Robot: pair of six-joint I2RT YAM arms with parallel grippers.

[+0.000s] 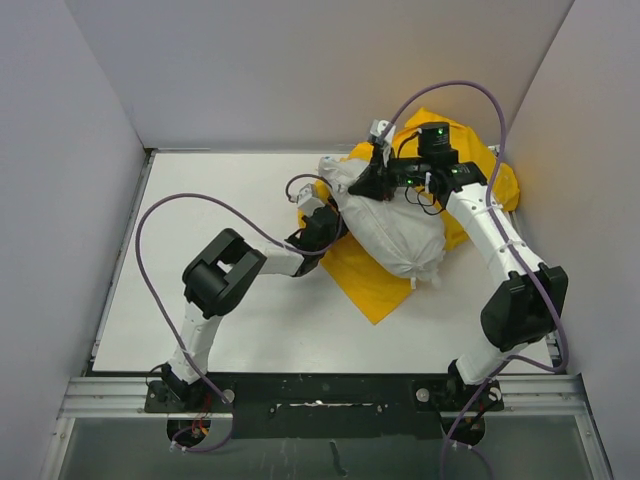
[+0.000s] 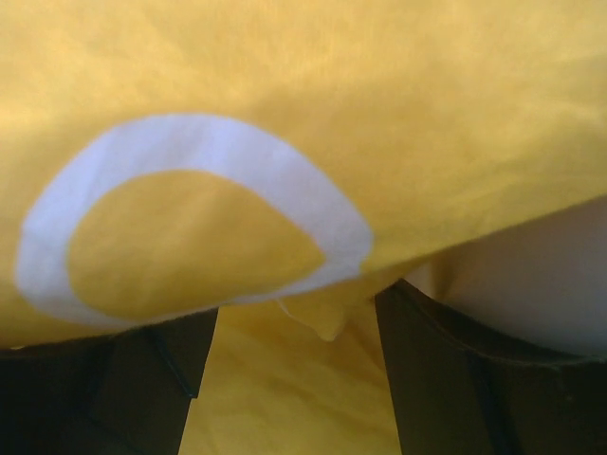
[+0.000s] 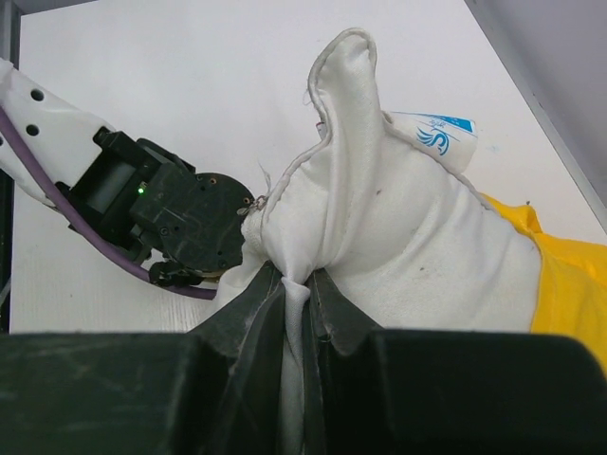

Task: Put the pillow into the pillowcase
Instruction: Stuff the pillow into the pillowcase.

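Note:
The white pillow [image 1: 395, 228] lies crumpled on top of the yellow pillowcase [image 1: 368, 282] at the table's back right. My right gripper [image 1: 376, 182] is shut on a pinch of fabric at the pillow's far end; in the right wrist view the pillow [image 3: 398, 218] bunches up between the fingers of this gripper [image 3: 300, 281]. My left gripper [image 1: 322, 228] sits at the pillow's left side against the pillowcase edge. In the left wrist view the pillowcase [image 2: 313, 85] fills the picture. There the left gripper [image 2: 296, 327] stands open, yellow cloth draped over its tips, and pale pillow [image 2: 541, 275] shows at the right.
White walls [image 1: 70, 150] close in the table [image 1: 220, 200] on three sides. Purple cables [image 1: 170, 210] loop above both arms. A metal rail [image 1: 320, 395] runs along the near edge. The left arm's wrist [image 3: 180, 218] is close to the right gripper.

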